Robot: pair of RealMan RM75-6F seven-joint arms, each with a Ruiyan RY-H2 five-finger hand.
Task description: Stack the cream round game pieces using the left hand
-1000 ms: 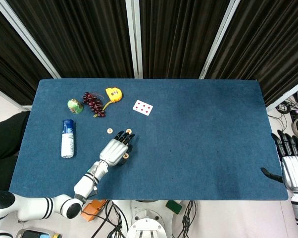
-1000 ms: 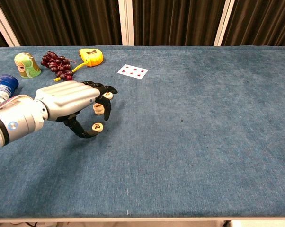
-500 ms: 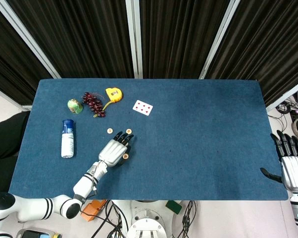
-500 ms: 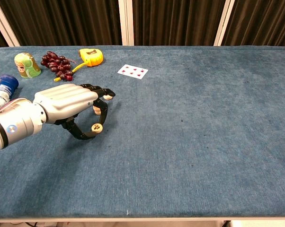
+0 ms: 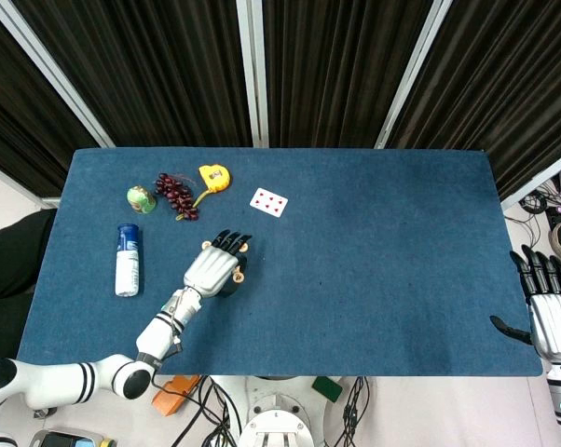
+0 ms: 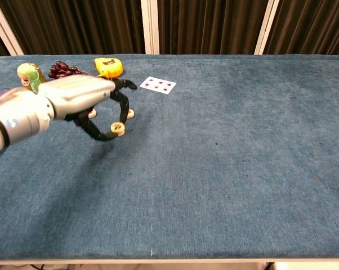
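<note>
Left hand lifts a game piece over the blue cloth-covered desk [image 6: 226, 185].
The silver left hand [image 6: 79, 95] pinches one cream round game piece [image 6: 117, 128] in its black fingertips, above the desk's left half; another cream piece [image 6: 130, 113] lies just beyond. At the right edge, the right hand [image 5: 553, 317] hangs empty, fingers apart.

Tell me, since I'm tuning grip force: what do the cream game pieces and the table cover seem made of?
The cream game piece in the left hand looks like smooth matte wood or plastic: pale, hard-edged disc with a dark printed mark. The table cover looks like blue short-pile felt or carpet, with a fuzzy, mottled, non-reflective surface.
</note>
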